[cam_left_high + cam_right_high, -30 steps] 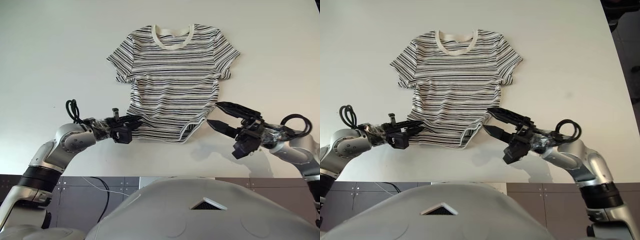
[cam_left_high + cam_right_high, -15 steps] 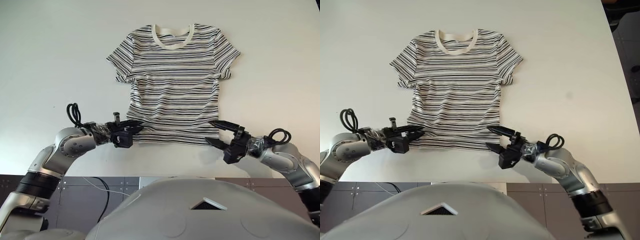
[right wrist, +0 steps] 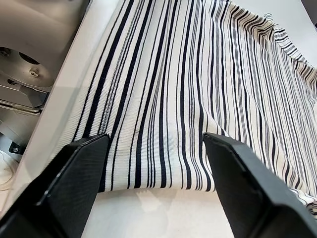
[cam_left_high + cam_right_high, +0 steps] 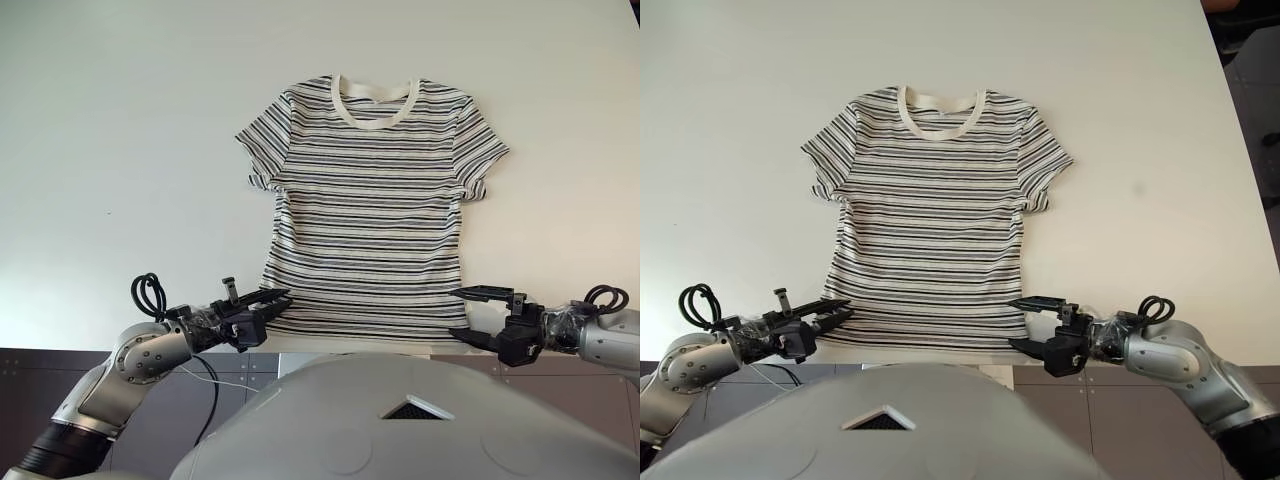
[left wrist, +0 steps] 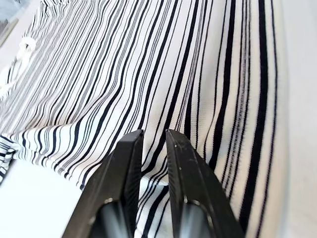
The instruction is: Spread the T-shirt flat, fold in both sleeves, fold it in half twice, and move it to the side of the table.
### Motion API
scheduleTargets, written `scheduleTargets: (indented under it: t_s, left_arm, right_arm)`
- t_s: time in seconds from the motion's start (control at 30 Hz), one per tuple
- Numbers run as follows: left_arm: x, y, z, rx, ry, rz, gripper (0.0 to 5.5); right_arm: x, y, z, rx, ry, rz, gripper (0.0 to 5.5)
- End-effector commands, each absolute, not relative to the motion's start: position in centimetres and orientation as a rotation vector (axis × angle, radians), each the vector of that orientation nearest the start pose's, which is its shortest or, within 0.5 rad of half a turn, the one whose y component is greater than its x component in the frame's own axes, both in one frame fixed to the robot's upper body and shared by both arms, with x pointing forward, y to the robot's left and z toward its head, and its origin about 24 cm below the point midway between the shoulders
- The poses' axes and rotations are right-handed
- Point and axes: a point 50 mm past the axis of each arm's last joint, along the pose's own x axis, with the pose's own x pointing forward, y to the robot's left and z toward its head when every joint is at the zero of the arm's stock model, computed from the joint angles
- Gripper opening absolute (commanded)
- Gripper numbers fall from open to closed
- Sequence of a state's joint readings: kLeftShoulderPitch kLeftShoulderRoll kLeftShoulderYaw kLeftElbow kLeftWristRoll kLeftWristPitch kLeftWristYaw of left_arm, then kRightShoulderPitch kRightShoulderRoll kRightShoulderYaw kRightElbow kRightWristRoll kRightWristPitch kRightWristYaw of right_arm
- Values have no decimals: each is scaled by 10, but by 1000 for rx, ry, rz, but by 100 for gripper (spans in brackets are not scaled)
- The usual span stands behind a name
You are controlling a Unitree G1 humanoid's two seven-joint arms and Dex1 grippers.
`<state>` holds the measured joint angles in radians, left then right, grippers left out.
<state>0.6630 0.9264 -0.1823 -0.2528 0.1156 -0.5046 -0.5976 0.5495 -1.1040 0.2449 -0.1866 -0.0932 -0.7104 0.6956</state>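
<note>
White table (image 4: 120, 150), striped T-shirt (image 4: 375, 210) spread flat, left gripper (image 4: 270, 303) pinching its left hem corner, right gripper (image 4: 456, 312) gaping wide at the right corner.

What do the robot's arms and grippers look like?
The left arm and the right arm are shiny silver with rounded joints. A black looped cable sits by each wrist: the left cable and the right cable. The left gripper and the right gripper are black, each with two long fingers that narrow to pointed tips.
</note>
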Motion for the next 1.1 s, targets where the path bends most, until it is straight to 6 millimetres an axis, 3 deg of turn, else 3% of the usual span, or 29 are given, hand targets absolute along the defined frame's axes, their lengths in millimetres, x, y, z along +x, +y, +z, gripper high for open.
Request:
scheduleTargets:
  t_s: [0.03, 0.1, 0.23, 0.33, 0.4, 0.53, 0.63, 0.77, 0.93, 1.1]
  left_arm:
    - [82, 218, 30, 670, 364, -1180, 84]
    - [79, 219, 30, 595, 424, -1178, 84]
    - [88, 207, 54, 384, 435, -1151, 84]
    - [96, 204, 71, 284, 457, -1153, 84]
    - [112, 205, 84, 223, 405, -1095, 84]
    - [175, 223, 105, 83, 255, -774, 84]
    - [218, 242, 99, -2, 252, -492, 84]
    - [253, 259, 69, -72, 382, -232, 84]
    - [270, 258, 37, -306, 502, -175, 84]
    - [276, 253, 27, -466, 517, -181, 123]
  right_arm:
    - [97, -232, 42, -901, 256, 1486, 350]
    - [98, -233, 44, -903, 262, 1492, 350]
    - [106, -236, 50, -889, 256, 1445, 350]
    - [124, -237, 58, -869, 206, 1336, 350]
    - [136, -235, 66, -814, 164, 1250, 350]
    - [168, -226, 94, -517, 39, 991, 350]
    - [186, -225, 106, -321, 7, 843, 350]
    - [209, -242, 111, -217, 4, 657, 350]
    - [220, -251, 110, -255, 5, 608, 350]
    - [226, -244, 110, -282, -12, 622, 353]
